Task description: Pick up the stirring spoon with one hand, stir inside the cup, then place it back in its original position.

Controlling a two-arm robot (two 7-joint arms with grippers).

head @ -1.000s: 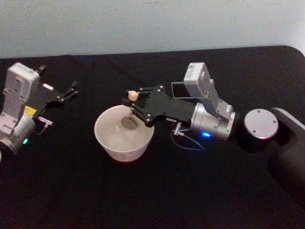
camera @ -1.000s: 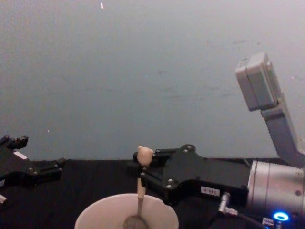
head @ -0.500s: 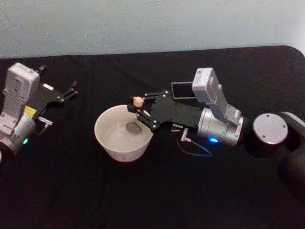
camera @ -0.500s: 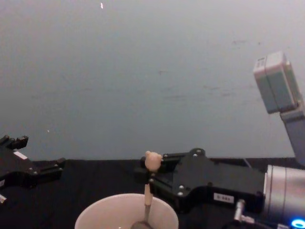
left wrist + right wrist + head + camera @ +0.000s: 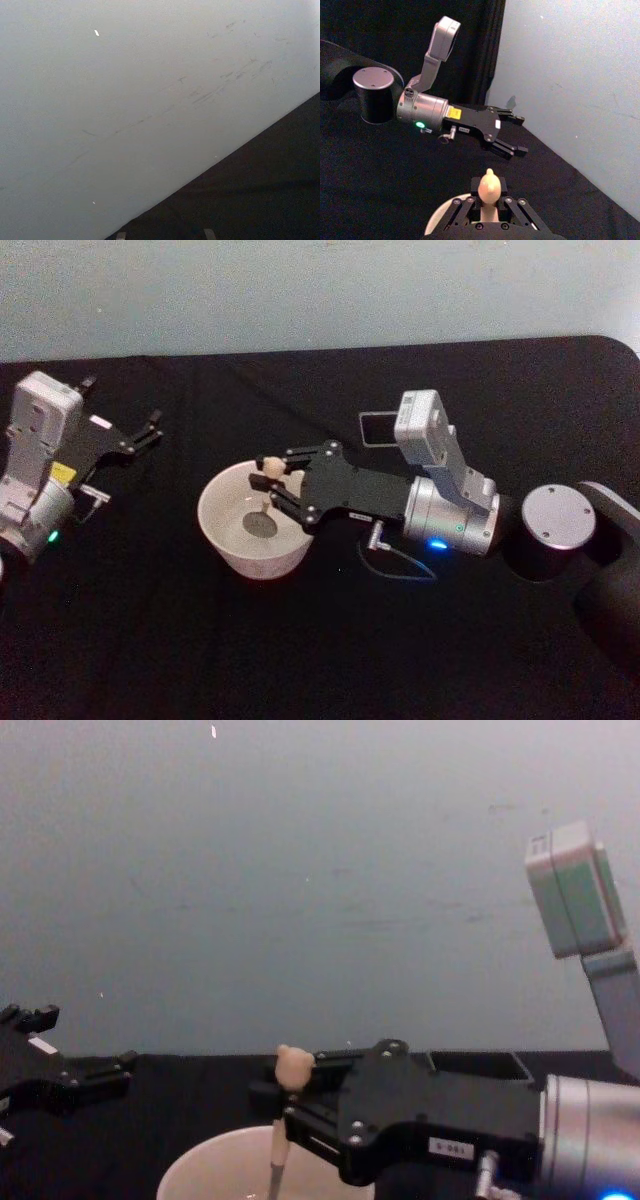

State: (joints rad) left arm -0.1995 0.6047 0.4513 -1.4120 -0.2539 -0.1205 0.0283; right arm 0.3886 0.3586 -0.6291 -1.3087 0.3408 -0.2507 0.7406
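The off-white cup (image 5: pixel 250 558) stands on the black table left of centre. My right gripper (image 5: pixel 276 480) reaches over its far right rim and is shut on the stirring spoon (image 5: pixel 263 508). The spoon stands nearly upright, with its bear-head knob (image 5: pixel 294 1064) above the fingers and its metal bowl down inside the cup. In the right wrist view the knob (image 5: pixel 489 187) sticks up between the shut fingers, above the cup's rim (image 5: pixel 436 221). The dark square holder (image 5: pixel 377 427) stands behind the right wrist. My left gripper (image 5: pixel 150 429) rests open at the far left.
The right arm's round grey joint (image 5: pixel 558 512) sits at the right, with a thin cable (image 5: pixel 400 565) looping under the wrist. A pale wall (image 5: pixel 300 870) closes off the table's far edge. Bare black cloth (image 5: pixel 300 660) lies in front of the cup.
My right gripper carried the spoon first right, then back left and nearer within the cup; the spoon's bowl shifted toward the near side. The left arm stayed still.
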